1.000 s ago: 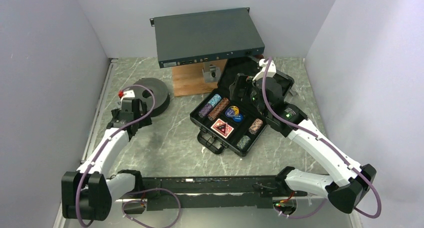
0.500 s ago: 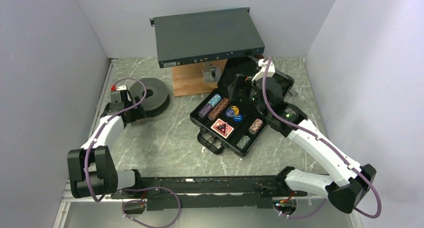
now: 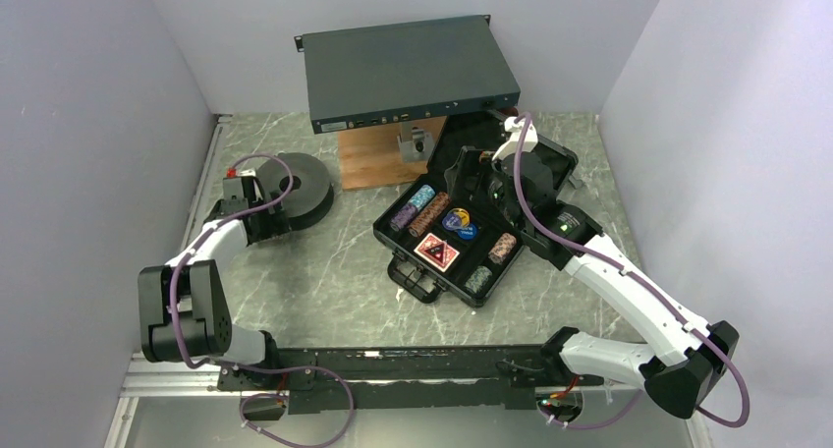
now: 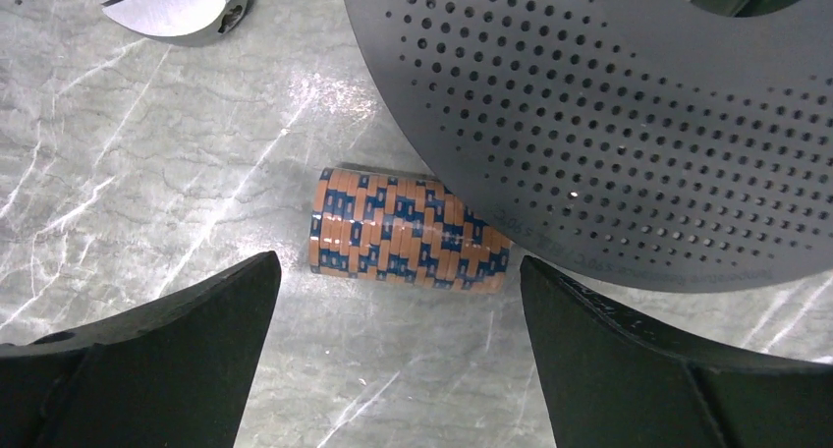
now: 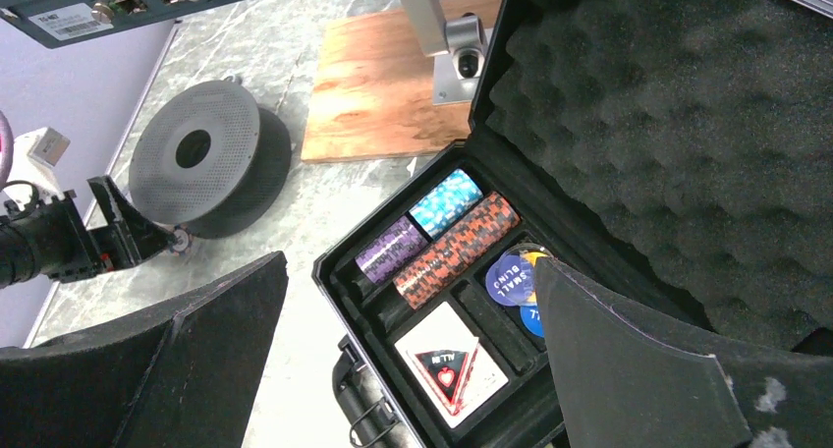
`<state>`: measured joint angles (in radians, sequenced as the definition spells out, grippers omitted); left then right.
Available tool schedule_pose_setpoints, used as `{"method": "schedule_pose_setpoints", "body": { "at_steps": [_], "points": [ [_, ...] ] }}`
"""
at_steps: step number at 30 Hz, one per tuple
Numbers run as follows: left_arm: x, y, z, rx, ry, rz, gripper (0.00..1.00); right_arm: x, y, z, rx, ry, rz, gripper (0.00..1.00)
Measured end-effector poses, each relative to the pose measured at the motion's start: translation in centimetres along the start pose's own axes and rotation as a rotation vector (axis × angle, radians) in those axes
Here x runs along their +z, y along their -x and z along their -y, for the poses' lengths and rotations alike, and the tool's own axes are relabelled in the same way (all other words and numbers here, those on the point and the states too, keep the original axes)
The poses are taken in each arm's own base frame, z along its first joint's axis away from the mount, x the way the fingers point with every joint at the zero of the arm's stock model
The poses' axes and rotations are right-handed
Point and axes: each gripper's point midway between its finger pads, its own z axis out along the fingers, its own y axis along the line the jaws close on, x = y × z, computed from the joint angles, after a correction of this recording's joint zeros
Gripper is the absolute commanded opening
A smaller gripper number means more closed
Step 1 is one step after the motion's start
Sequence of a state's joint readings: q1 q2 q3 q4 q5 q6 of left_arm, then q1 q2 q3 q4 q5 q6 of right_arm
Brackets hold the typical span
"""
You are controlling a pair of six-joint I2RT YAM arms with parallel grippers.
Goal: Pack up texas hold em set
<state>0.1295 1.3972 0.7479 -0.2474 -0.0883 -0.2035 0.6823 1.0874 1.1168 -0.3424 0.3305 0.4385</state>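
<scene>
Left gripper (image 4: 395,271) fingers apart, straddling the chip roll (image 4: 403,244); roll sits tucked against the spool (image 4: 629,114) at its 7 o'clock; risk: a finger clips the spool on closing, and the roll skids or splits. Right gripper (image 5: 410,263) apart, empty, over the open case (image 3: 444,291) at the spool's 3 o'clock.

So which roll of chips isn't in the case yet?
The orange-and-blue roll lying on its side on the table by the dark spool, below the open left gripper. The other rolls already sit inside the black case.
</scene>
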Motion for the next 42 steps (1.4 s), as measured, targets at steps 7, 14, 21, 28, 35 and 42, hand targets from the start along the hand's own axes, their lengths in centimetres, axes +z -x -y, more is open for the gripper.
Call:
{"method": "schedule_pose_setpoints", "body": {
  "at_steps": [7, 14, 21, 28, 35, 42],
  "points": [
    [1.2, -0.8, -0.5, 0.023, 0.024, -0.032, 0.97, -0.1, -0.2, -0.5, -0.004, 0.012, -0.004, 1.0],
    [1.4, -0.2, -0.4, 0.046, 0.013, -0.009, 0.91, -0.3, -0.4, -1.0, -0.01, 0.026, -0.007, 1.0],
    [1.6, 0.6, -0.1, 0.065, 0.0, 0.028, 0.88, -0.2, -0.7, -0.9, -0.011, 0.024, -0.011, 1.0],
    [1.9, 0.8, 0.0, 0.075, -0.006, 0.035, 0.79, -0.2, -0.7, -1.0, -0.011, 0.026, -0.01, 1.0],
    [2.2, 0.6, 0.3, 0.076, -0.023, 0.027, 0.72, 0.1, -1.0, -1.0, -0.013, 0.024, -0.016, 1.0],
    [2.2, 0.6, 0.3, 0.074, -0.023, 0.027, 0.8, 0.2, -1.1, -1.0, -0.014, 0.024, -0.018, 1.0]
  ]
}}
